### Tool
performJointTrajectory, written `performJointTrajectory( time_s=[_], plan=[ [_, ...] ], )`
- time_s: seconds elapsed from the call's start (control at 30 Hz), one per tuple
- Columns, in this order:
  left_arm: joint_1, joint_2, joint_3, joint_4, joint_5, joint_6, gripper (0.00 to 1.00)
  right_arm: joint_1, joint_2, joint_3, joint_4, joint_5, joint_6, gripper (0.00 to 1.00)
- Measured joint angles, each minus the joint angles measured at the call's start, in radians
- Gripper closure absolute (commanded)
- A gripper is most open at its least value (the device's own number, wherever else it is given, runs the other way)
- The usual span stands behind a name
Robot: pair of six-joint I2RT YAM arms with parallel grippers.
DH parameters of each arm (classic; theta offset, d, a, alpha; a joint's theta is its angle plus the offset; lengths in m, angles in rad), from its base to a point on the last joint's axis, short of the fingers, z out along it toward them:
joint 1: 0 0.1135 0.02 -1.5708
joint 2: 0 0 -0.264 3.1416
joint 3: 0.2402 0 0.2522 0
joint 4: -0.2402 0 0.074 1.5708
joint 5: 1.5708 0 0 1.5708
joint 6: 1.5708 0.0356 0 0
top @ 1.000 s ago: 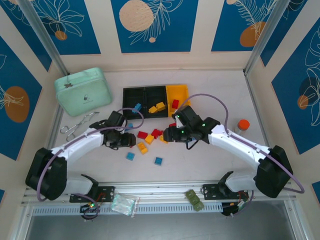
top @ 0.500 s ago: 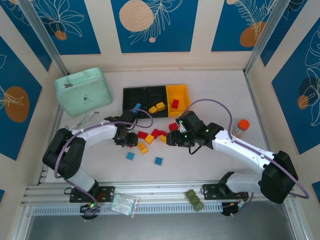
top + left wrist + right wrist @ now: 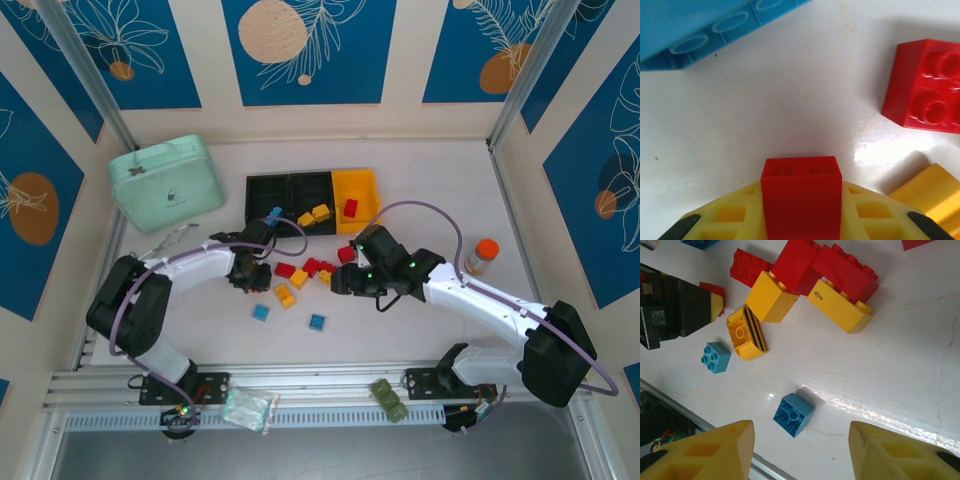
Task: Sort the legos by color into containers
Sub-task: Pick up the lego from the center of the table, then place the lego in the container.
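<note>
Top external view: three containers (image 3: 300,180) stand joined in a row at the far side of the desk (image 3: 420,330), two black and one yellow. One red lego (image 3: 350,207) lies in the yellow bin. Two yellow legos (image 3: 313,215) lie at the front of the black bin beside it. One blue lego (image 3: 273,213) lies at the front of the outer black bin, by the left arm's cable. Loose on the desk in front of the bins I count three yellow, two blue and about four red bricks; the red ones are bunched too tightly to be sure. The left pincer (image 3: 256,280) and the right pincer (image 3: 336,282) face each other across this scatter, and from above I cannot tell how far either is open. One mint-green case (image 3: 165,183) sits at far left, and one orange-capped bottle (image 3: 485,255) at right.

Left wrist view: the left pincer (image 3: 801,222) is pressed onto one held red brick (image 3: 801,182), clamped between its yellow fingers (image 3: 725,220). Ahead on the desk lie one long blue brick (image 3: 705,25), one loose red brick (image 3: 927,85) and the corner of one yellow brick (image 3: 932,192), all apart from the held one.

Right wrist view: the right pincer (image 3: 801,440) is spread wide and holds nothing. One near blue brick (image 3: 793,414) lies just ahead of the gap between its fingers. Farther off are one small blue brick (image 3: 716,357), lying apart, and one striped yellow piece (image 3: 746,332), two yellow blocks (image 3: 772,297) and three red blocks (image 3: 847,272), clustered and touching.
</note>
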Motion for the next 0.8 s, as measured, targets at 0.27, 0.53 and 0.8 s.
performJointTrajectory(
  time_s=[0.27, 0.53, 0.8],
  plan=[
    [-0.007, -0.097, 0.016, 0.0, 0.068, -0.016, 0.77, -0.019, -0.01, -0.016, 0.021, -0.003, 0.007, 0.48],
    [-0.071, -0.031, 0.215, -0.018, 0.126, -0.032, 0.77, -0.108, -0.159, -0.093, -0.014, 0.025, 0.048, 0.48],
    [-0.141, 0.209, 0.534, -0.048, 0.137, -0.034, 0.77, -0.173, -0.326, -0.189, -0.089, 0.07, 0.116, 0.47]
  ],
)
